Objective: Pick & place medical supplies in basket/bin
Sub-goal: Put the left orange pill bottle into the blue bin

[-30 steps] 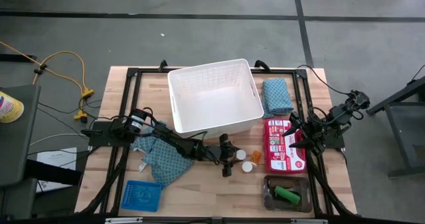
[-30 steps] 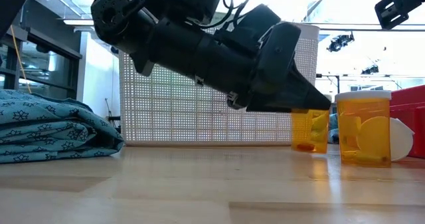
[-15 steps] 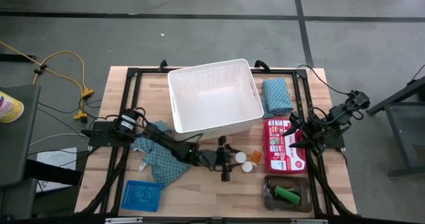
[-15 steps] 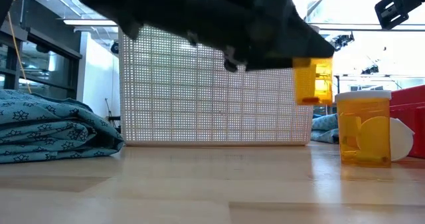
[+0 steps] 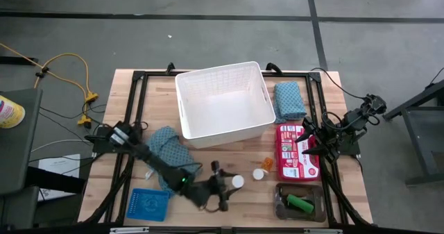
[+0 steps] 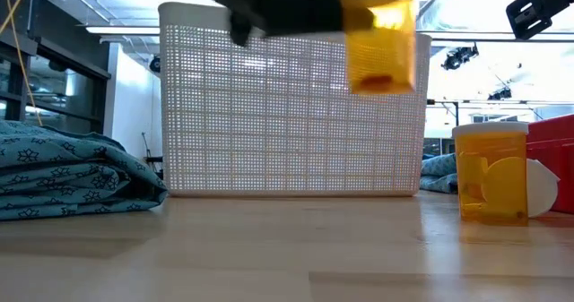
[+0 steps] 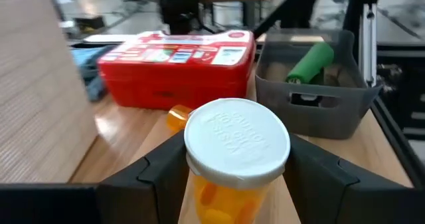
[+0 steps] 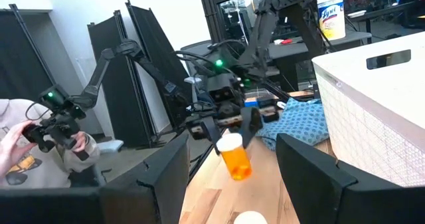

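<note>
While the white basket (image 5: pixel 225 102) fills the upper centre of the high view with nothing visible inside it, the carrying step is in hand: the left gripper (image 5: pixel 220 185), low and just left of centre, has its fingers clamped on an orange pill bottle (image 7: pixel 234 159) with a white cap. In the low view that bottle (image 6: pixel 380 40) hangs clear of the table, near the top of the frame, level with the basket's upper wall. The next move probably calls for more height, then travel toward the top of the high view, so the bottle clears the near rim before release. The red first-aid box (image 5: pixel 297 151) and grey tray (image 5: pixel 300 202) sit at lower right, a teal cloth (image 5: pixel 168 145) at left. Bare wood between them leaves room. A second pill bottle (image 6: pixel 491 173) stands right of the path. The right gripper (image 5: pixel 310 144) waits over the red box, fingers parted, grasping nothing.
</note>
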`<act>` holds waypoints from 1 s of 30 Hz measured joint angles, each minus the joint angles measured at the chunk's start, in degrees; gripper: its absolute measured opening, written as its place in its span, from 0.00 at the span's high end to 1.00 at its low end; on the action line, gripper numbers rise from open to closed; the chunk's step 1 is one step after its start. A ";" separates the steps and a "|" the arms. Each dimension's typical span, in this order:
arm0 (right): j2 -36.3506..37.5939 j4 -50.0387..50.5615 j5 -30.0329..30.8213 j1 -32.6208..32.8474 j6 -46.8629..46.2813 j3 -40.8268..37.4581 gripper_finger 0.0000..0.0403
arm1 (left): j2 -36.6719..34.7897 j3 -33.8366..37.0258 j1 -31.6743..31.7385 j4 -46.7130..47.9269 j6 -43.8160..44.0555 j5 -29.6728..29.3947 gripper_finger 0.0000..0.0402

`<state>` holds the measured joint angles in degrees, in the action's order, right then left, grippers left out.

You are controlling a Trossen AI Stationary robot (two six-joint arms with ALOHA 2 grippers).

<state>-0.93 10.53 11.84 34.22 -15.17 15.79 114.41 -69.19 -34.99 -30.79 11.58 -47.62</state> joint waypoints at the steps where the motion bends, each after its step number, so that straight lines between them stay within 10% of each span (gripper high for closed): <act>1: 0.00 0.01 0.01 0.00 0.00 0.00 0.48 | 0.00 0.00 -1.26 0.00 0.82 -2.39 0.49; 15: 0.00 -0.01 0.01 0.00 0.01 0.00 0.48 | -0.63 0.00 -17.13 0.38 9.48 -26.87 0.48; 30: 0.00 0.01 -0.01 0.00 0.00 0.00 0.48 | -1.11 0.00 -22.54 0.86 9.45 -31.69 0.48</act>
<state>-0.93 10.55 11.84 34.22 -15.17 15.79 113.30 -69.19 -57.53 -29.92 21.04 -79.31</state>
